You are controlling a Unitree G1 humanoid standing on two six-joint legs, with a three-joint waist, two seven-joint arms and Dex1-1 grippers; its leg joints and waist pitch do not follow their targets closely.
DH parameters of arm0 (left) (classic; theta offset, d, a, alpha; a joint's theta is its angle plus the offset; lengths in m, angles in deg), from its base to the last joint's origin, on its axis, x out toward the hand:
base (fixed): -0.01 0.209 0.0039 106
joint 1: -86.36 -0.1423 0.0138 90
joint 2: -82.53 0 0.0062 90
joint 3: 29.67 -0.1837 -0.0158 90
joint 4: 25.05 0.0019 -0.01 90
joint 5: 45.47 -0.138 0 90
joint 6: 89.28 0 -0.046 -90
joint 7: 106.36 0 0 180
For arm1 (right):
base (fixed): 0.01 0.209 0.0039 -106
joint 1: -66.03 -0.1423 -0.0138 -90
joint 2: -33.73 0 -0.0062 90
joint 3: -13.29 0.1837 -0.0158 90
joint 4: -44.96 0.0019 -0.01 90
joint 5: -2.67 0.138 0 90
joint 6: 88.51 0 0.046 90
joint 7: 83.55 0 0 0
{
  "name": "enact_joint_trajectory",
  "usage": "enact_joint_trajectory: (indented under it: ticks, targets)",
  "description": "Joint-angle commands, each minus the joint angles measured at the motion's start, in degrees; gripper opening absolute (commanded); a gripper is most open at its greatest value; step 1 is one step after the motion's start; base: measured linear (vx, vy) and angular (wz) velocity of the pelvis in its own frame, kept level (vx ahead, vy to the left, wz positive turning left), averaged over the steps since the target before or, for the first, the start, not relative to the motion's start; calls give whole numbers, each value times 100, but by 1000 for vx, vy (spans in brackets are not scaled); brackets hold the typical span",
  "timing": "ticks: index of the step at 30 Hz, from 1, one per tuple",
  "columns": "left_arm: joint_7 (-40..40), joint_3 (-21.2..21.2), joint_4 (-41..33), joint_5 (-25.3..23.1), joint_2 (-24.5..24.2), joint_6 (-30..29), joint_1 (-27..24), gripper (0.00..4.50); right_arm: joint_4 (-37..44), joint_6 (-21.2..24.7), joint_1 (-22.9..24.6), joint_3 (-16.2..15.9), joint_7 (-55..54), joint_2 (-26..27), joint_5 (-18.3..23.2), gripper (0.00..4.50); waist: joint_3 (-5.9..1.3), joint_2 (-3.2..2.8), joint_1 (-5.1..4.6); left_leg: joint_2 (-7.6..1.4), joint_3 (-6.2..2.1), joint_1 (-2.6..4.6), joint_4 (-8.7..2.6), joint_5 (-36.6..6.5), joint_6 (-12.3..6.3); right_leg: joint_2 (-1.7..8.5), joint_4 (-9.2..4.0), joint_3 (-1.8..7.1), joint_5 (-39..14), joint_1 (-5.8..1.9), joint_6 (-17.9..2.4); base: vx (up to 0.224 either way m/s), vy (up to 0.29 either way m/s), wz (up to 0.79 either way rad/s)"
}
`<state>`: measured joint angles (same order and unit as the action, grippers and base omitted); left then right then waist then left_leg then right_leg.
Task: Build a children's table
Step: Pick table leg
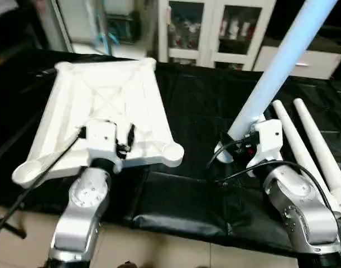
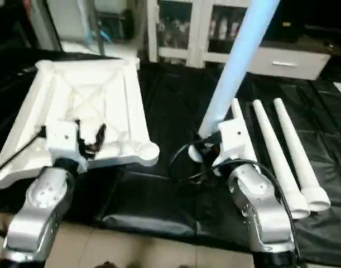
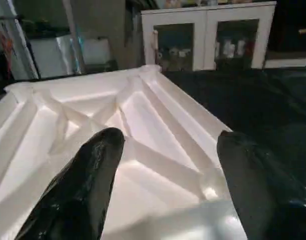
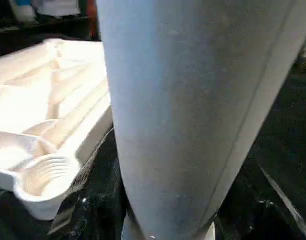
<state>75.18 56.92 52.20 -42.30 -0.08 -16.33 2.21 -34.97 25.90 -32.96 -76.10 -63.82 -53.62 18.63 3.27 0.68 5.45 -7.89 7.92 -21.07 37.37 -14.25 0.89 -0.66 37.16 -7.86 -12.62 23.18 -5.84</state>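
The white table top point(image 1: 106, 95) lies ribbed side up on the left of the black-draped work table, with its near-left corner jutting past the table's front edge. My left gripper point(image 3: 165, 165) stands open over the top's near rim, its black fingers point(image 3: 87, 175) spread above the ribs. My right gripper point(image 1: 244, 142) is shut on the flared lower end of a white leg point(image 1: 282, 56), which slants up and to the right. That leg's end hangs just right of the top's near-right corner socket point(image 4: 40, 175). Other legs point(image 1: 304, 153) lie side by side at the right.
The black cloth of the work table point(image 1: 198, 111) runs between the top and the lying legs. White cabinets with glass doors point(image 1: 215, 30) stand behind. Black cables point(image 1: 36, 178) hang from both wrists. The pale floor point(image 1: 159, 251) shows below the table's front edge.
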Motion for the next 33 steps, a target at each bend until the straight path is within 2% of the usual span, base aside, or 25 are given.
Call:
enact_joint_trajectory:
  ticks: [1,3,4,6,7,8,9,11,13,14,16,17,19,20,21,22,23,25,26,27,28,29,30,31,33]
  targets:
    - [71,10,-172,18,-55,26,-14,342,47,46,-44,-32,126,44,167,186,-232,99,107,-42,7,-94,-149,-127,-388,912,-1129,631,-3648,-378,2339,-56,-47,-10]
    - [263,66,-217,131,-129,100,-89,342,23,-56,-76,-221,415,-58,49,186,-278,-184,-17,-980,-341,304,-660,-1331,-474,758,-1101,145,-2551,-468,1706,0,0,0]
    - [305,56,-220,153,-140,87,-93,342,38,-27,-115,-212,447,-57,79,186,-253,-311,53,-1805,-617,359,-1168,-2882,-308,937,94,412,-1417,-558,816,0,0,0]
    - [396,10,-241,199,-157,77,-119,342,112,51,-159,-209,479,-59,138,186,-66,-133,89,-1201,27,536,-1385,-4743,186,653,524,498,-1613,-338,247,0,0,0]
    - [411,3,-239,208,-144,82,-129,342,116,38,-160,-244,473,-80,112,186,-11,138,22,-392,358,1020,-390,-4135,507,819,-827,622,-4575,150,366,29,-61,23]
    - [420,0,-236,212,-131,86,-134,342,115,26,-162,-270,467,-96,92,186,59,110,4,-254,332,897,275,-2907,315,1288,-1230,714,-6032,87,509,84,-56,0]
    - [458,-19,-216,219,-122,82,-139,342,100,18,-153,-278,467,-98,95,186,-105,122,227,-260,177,362,345,-1121,-48,1473,-1178,1520,-6355,-625,356,84,-56,0]
    - [495,-58,-201,203,-101,96,-159,342,82,70,-120,-215,399,-54,150,186,-152,181,451,-183,-74,-38,112,-589,-172,1247,-902,1432,-4454,-1105,-161,126,10,-18]
    - [496,-71,-211,186,-80,98,-175,342,89,79,-107,-198,435,-87,143,186,-265,-38,287,-299,-16,398,-456,-337,-178,731,-742,980,-2743,-874,-575,93,14,3]
    - [529,-97,-241,201,-85,91,-212,342,118,69,-72,-210,510,-144,101,186,-308,-113,78,-583,-270,754,-772,-625,-370,486,-419,723,-1989,-581,-574,103,44,16]
    - [544,-110,-268,209,-93,86,-244,342,123,64,-43,-187,543,-162,104,186,-410,-130,-248,-1158,-882,1419,-894,-554,-1284,591,273,486,-1044,89,-69,130,37,13]
    - [544,-112,-279,211,-96,88,-258,342,114,63,-35,-167,557,-166,113,186,-429,-51,-315,-1174,-867,1437,-834,-230,-1896,677,452,481,-684,316,477,155,26,9]
    - [531,-76,-301,214,-90,82,-286,342,104,37,-32,-197,662,-220,142,186,-406,86,-441,-625,-440,1144,-710,217,-2139,739,108,552,65,273,423,144,18,7]
    - [531,-58,-311,211,-82,83,-300,342,104,32,-31,-213,690,-242,154,186,-427,341,-436,-19,-20,673,-552,-268,-1788,788,-324,791,21,-346,194,120,-47,6]
    - [536,-41,-322,204,-79,82,-315,342,107,35,-30,-227,720,-256,178,186,-346,431,-319,203,94,364,-279,-560,-1564,997,-639,1110,-1017,-663,-244,120,-47,6]
    - [542,-33,-330,196,-79,82,-324,342,110,39,-32,-233,742,-258,197,186,-490,471,-151,151,-113,-59,403,-553,-1056,1589,-801,1633,-1755,-1269,-1105,143,-68,2]
    - [545,-22,-343,185,-80,84,-343,342,112,33,-30,-243,761,-255,200,186,-480,406,-92,57,-248,-362,672,-204,-454,1572,-722,1555,-1158,-1321,-1610,173,-32,-6]
    - [519,18,-364,155,-85,105,-363,342,108,54,-44,-262,813,-254,219,186,-364,308,-105,-153,-327,-412,451,344,-33,1450,-710,1223,101,-1124,-1989,164,-14,-4]
    - [526,36,-390,157,-114,58,-382,342,115,78,-53,-274,854,-253,247,186,-363,148,-133,-240,-278,-297,-205,1270,-175,980,-578,691,447,-928,-1611,138,22,4]
    - [551,44,-398,176,-132,48,-397,342,118,102,-54,-271,870,-237,282,186,-418,34,-161,-254,-234,-203,-428,1863,-354,701,-463,502,613,-902,-1245,138,22,4]
    - [610,43,-397,208,-159,53,-411,342,117,118,-57,-265,895,-221,325,186,-422,-230,-343,-693,-603,157,-506,2172,-936,310,94,344,535,-389,-409,146,65,-1]
    - [693,30,-395,227,-207,52,-430,342,119,129,-65,-266,927,-211,352,186,-528,-141,-282,-998,-840,414,-260,4131,-1533,665,137,678,767,-69,195,142,81,1]
    - [751,18,-389,236,-244,48,-439,342,120,136,-71,-268,937,-206,363,186,-577,-104,-268,-914,-836,425,-186,5074,-1458,718,79,740,1171,-57,329,142,81,1]
    - [976,-7,-377,314,-336,50,-478,342,124,138,-77,-278,952,-197,396,186,-565,-82,-207,-769,-738,372,-182,5451,-1269,719,-17,766,1357,-81,414,86,56,6]
    - [1266,-31,-360,440,-435,114,-529,377,123,113,-71,-293,953,-180,424,186,-517,121,-154,-343,-367,128,-226,4257,-720,743,-254,802,1727,-272,263,-1,58,-1]
